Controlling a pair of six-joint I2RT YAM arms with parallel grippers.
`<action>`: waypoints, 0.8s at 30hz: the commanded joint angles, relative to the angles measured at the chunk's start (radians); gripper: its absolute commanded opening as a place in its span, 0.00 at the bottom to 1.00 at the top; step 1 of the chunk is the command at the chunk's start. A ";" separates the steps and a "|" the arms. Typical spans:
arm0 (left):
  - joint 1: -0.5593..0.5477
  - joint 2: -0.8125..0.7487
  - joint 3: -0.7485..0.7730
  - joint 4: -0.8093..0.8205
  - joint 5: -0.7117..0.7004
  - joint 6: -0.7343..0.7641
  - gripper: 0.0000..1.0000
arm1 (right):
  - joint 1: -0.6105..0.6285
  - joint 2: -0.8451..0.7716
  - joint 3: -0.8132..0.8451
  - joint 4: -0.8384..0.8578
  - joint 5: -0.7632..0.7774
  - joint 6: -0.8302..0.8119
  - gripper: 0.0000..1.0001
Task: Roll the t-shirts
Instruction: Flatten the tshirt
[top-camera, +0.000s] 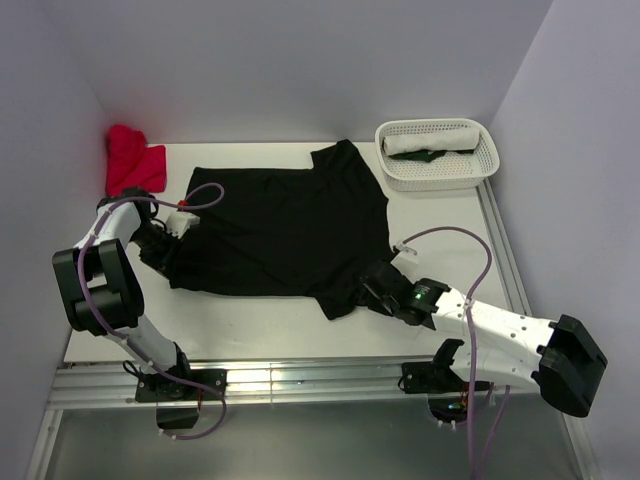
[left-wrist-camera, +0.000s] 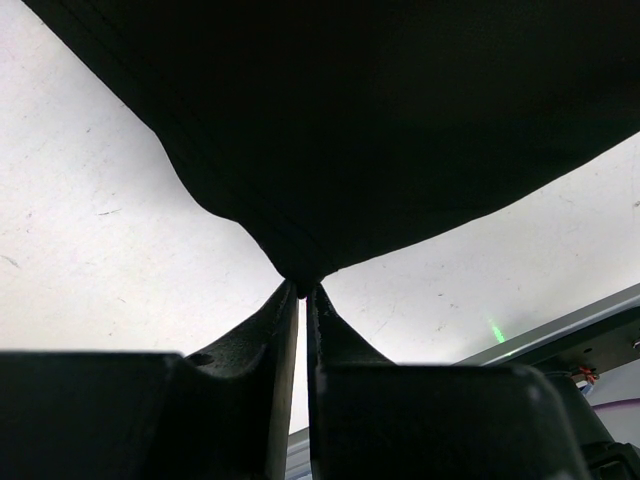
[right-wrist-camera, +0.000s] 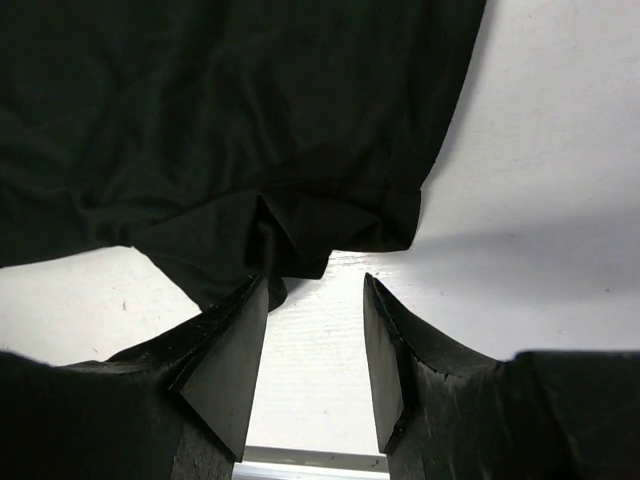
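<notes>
lying flat, matte, creased at frame centre: black t-shirt (top-camera: 285, 225). clamping its left edge in the clenched left gripper (left-wrist-camera: 303, 290). holding the right gripper (right-wrist-camera: 315, 287) parted at its lower-right sleeve. sitting upper left, maybe a red shirt (top-camera: 132, 162); upper right, white basket (top-camera: 440, 180).

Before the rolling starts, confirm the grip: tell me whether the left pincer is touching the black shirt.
Touching. The left wrist view shows the left pincer shut, with the edge of the black shirt pinched between its tips.
</notes>
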 joint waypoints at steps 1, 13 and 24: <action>0.003 0.000 0.021 -0.002 -0.003 0.002 0.13 | 0.006 -0.005 -0.024 0.044 0.036 0.050 0.50; 0.003 0.005 0.039 -0.004 -0.005 -0.007 0.12 | -0.015 -0.062 -0.115 0.019 0.085 0.202 0.49; 0.003 -0.004 0.044 -0.010 0.003 -0.005 0.12 | -0.083 -0.065 -0.189 0.067 0.068 0.267 0.41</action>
